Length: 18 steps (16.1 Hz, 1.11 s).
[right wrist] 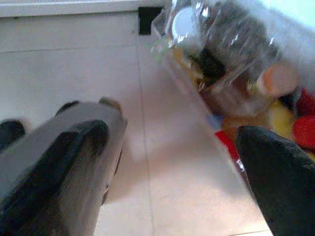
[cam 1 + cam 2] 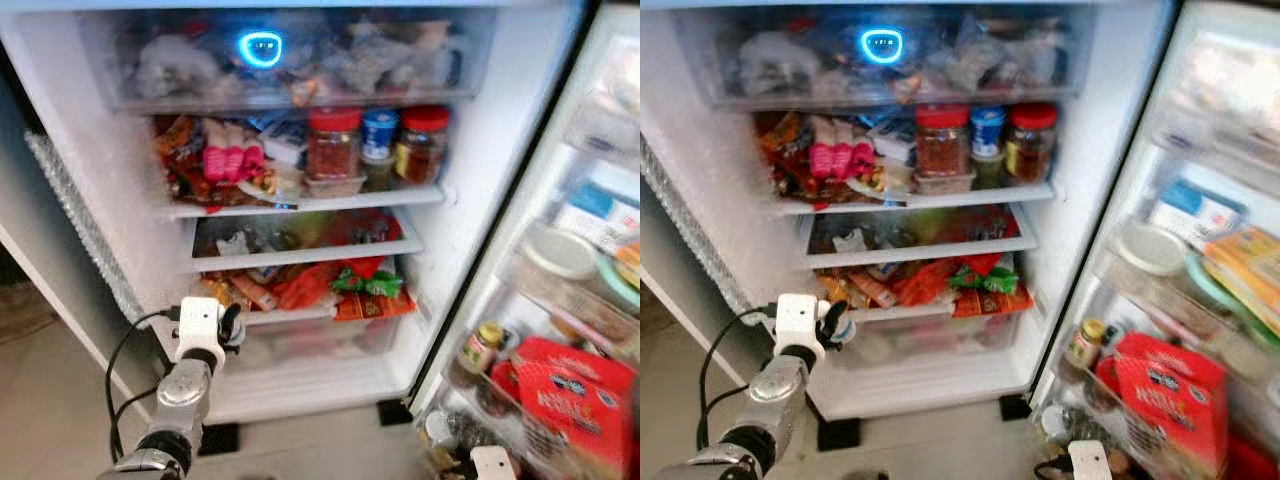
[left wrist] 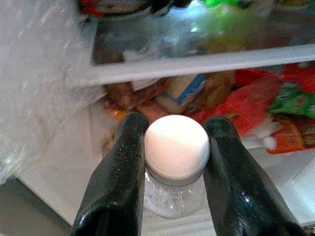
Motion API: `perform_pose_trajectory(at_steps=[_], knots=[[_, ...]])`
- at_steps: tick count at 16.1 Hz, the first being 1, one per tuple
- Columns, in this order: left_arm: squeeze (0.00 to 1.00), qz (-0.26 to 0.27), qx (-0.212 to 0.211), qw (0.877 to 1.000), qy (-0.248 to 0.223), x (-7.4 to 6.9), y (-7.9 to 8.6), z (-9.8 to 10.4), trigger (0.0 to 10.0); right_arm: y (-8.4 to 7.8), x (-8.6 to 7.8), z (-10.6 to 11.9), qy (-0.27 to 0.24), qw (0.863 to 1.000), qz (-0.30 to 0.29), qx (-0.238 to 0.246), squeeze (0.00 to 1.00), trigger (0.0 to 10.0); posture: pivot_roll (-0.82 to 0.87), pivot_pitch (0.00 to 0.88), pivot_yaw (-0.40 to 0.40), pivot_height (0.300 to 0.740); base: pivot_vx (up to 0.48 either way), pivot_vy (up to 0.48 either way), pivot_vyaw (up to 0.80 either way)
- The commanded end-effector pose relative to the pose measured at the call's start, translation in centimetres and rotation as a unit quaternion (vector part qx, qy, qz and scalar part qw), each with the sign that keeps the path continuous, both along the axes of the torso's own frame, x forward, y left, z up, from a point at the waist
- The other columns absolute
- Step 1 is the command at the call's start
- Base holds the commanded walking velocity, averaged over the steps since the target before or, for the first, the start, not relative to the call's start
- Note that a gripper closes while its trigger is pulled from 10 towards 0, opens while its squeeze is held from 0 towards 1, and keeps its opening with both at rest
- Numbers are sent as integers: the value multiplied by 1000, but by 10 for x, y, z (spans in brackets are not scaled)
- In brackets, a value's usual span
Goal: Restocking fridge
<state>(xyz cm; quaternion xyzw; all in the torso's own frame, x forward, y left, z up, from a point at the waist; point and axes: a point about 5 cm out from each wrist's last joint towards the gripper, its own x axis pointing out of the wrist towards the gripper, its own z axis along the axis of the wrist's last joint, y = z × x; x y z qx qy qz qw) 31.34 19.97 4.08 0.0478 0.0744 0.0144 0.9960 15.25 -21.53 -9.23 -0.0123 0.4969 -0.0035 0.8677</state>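
Observation:
The fridge stands open before me, its shelves [image 2: 300, 205] packed with food. My left gripper [image 2: 232, 328] reaches in at the lower left, by the low shelf of red and green packets [image 2: 345, 285]. In the left wrist view its fingers [image 3: 118, 172] are shut on a small clear bottle [image 3: 174, 196] just below its white cap [image 3: 177, 145]. My right gripper [image 1: 167, 157] is open and holds nothing; it hangs low over the tiled floor [image 1: 74, 69] beside the bottom door bin [image 1: 221, 59]. Its white wrist [image 2: 492, 465] shows at the bottom edge.
Red-lidded jars [image 2: 334, 145] and a blue-lidded tub [image 2: 379, 130] fill the upper shelf. A clear drawer [image 2: 320, 345] sits under the low shelf. The open door on the right carries a red box [image 2: 570, 395] and a small yellow-lidded jar [image 2: 480, 348]. A black cable [image 2: 120, 370] loops off the left arm.

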Motion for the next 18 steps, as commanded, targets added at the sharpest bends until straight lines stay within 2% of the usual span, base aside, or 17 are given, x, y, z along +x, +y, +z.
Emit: perform_pose_trajectory(at_steps=[1,7,9,14,17,18], knots=[[0,3,6,1000,-6,1,6,3,10000,2,3,1,-3,1000,0,2,0,10000,51,0,-53,651,315,0,0],[0,-20,3,1000,-22,9,1,13,10000,3,3,1,-6,1000,2,8,0,10000,49,0,-51,651,319,0,0],[0,-48,31,998,-36,12,-5,19,10000,3,3,1,-5,1000,3,9,0,10000,45,0,-49,651,328,0,0],[0,-61,40,996,-44,14,-8,22,10000,4,2,0,-7,1000,4,14,0,10000,38,0,-42,651,325,0,0],[0,-85,77,992,-57,14,-10,27,10000,5,1,0,-7,1000,4,18,0,10000,35,0,-35,651,0,0,0],[0,-110,110,986,-62,15,-11,29,10000,6,1,0,-6,1000,6,19,0,10000,36,0,-32,651,0,0,0]])
